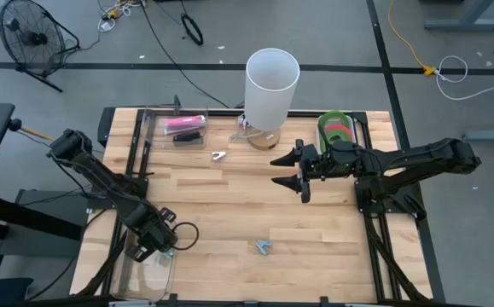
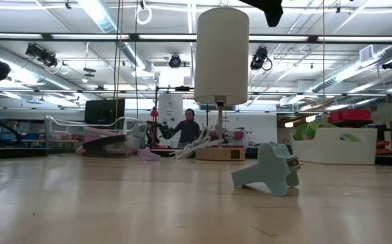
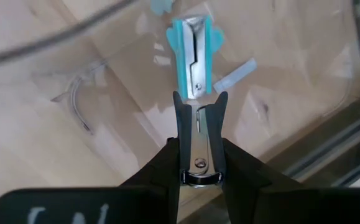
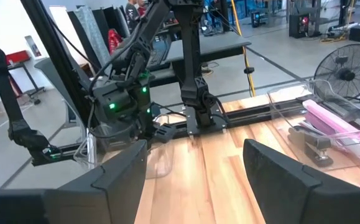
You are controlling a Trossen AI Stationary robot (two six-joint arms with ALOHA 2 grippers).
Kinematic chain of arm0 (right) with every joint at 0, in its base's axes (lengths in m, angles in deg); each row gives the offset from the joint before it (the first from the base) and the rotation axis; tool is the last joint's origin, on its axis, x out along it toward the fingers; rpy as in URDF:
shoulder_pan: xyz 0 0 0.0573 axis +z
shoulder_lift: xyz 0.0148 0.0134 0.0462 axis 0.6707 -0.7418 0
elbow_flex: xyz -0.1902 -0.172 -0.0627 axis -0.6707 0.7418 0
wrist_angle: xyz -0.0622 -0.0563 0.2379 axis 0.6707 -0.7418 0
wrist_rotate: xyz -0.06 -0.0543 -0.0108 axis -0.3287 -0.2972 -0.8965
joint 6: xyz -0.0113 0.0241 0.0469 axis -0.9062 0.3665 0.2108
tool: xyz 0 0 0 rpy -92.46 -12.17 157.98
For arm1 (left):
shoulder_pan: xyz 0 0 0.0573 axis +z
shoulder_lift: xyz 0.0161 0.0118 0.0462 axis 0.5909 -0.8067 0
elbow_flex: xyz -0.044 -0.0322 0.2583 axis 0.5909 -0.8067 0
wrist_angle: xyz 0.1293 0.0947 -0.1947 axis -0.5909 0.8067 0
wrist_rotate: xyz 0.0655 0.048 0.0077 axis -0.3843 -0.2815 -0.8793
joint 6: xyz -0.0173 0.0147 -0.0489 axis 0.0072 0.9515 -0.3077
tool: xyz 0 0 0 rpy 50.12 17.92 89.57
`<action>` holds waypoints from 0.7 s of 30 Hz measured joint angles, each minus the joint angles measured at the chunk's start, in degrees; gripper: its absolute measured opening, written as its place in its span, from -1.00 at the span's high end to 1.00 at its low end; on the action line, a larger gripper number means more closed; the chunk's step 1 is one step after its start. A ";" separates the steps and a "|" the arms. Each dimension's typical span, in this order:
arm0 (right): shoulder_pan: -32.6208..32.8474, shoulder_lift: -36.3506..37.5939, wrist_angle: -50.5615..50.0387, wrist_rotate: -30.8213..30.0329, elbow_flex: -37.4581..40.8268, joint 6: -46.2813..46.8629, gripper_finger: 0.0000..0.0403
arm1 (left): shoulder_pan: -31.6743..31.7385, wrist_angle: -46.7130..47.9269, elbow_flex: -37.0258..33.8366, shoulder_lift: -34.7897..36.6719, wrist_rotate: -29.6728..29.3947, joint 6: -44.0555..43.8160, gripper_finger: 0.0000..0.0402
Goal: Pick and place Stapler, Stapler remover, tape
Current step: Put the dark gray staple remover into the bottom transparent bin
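Note:
My left gripper (image 1: 153, 245) hangs, pointing down, over a clear container (image 1: 148, 275) at the table's near left corner, shut on a staple remover (image 3: 198, 146). A second, teal staple remover (image 3: 193, 56) lies on its side on the container's floor, just past the fingertips. Two more staple removers rest on the bare table, one near (image 1: 264, 247) and one far (image 1: 219, 156). A pink stapler (image 1: 183, 124) lies in a clear tray at the far left. Green and red tape (image 1: 339, 130) sits in a white bin. My right gripper (image 1: 291, 170) hovers open at mid-table, holding nothing. My left gripper pinches the staple remover between its two fingers (image 3: 178, 124), which come from above and lie along its two sides. Only the metal middle with its rivet (image 3: 197, 163) shows between them. Whether the remover touches the container floor, I cannot tell.
A tall white lamp (image 1: 272, 85) stands at the far middle of the table on a wooden base. A dark object (image 1: 187, 137) lies beside the pink stapler. In the low view a person (image 2: 190, 129) stands in the room beyond the table.

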 joint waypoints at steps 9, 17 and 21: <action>-0.01 0.00 -0.25 -0.02 0.00 -0.13 -0.31 | 0.03 -1.20 -0.99 -0.02 1.28 -3.73 0.40; 0.00 0.00 -0.23 -0.02 0.00 -0.42 -0.31 | 0.04 -1.41 -0.99 0.00 1.73 -9.74 0.25; -0.01 0.00 -0.23 -0.02 0.00 -0.42 -0.31 | 0.04 -1.45 -0.99 0.00 1.48 -12.26 0.16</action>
